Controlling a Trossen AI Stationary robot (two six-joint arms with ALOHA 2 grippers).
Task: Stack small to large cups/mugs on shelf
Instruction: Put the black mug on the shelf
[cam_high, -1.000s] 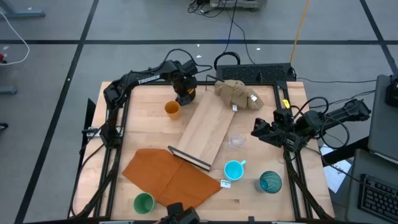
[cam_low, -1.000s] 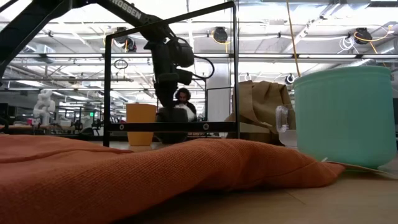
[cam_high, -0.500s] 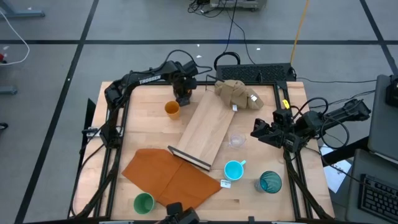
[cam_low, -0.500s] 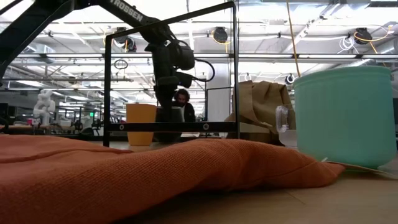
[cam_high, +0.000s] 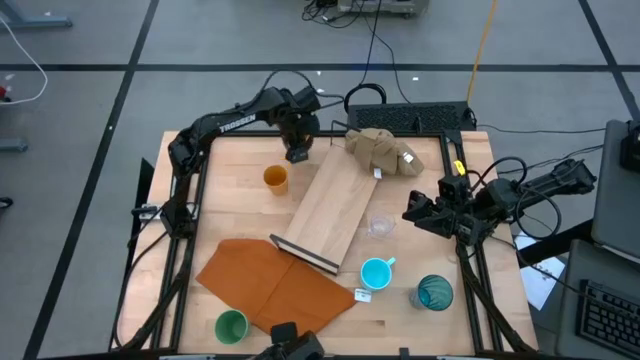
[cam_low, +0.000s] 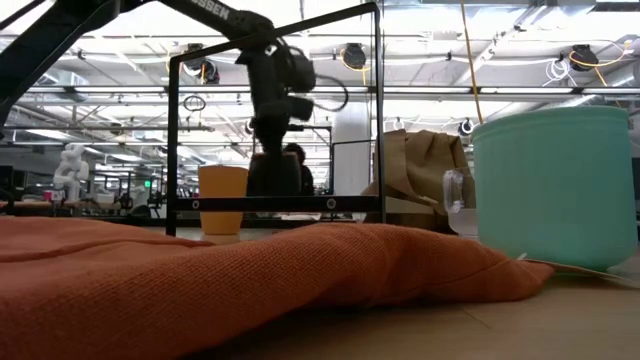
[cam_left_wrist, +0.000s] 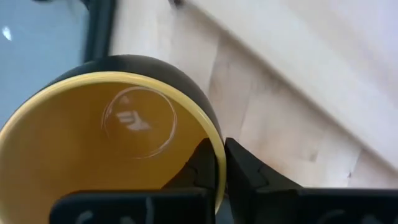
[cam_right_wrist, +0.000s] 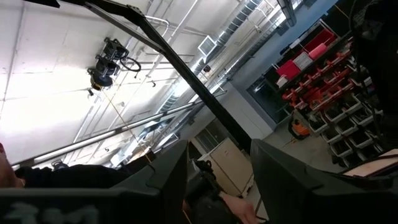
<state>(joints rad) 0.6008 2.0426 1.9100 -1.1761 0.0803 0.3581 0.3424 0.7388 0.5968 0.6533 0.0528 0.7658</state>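
Left hand (cam_left_wrist: 219, 163) pinches mug (cam_left_wrist: 93, 143) rim.

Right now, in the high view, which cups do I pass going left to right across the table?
green cup → orange cup → dark yellow-lined mug in the left gripper → light blue mug → teal tumbler

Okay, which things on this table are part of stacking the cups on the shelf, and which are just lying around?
Part of the job:
- dark yellow-lined mug, gripped by the left gripper
- orange cup
- clear glass
- light blue mug
- teal tumbler
- green cup
- shelf

Just lying about:
- tan cloth lump
- orange-brown sheet
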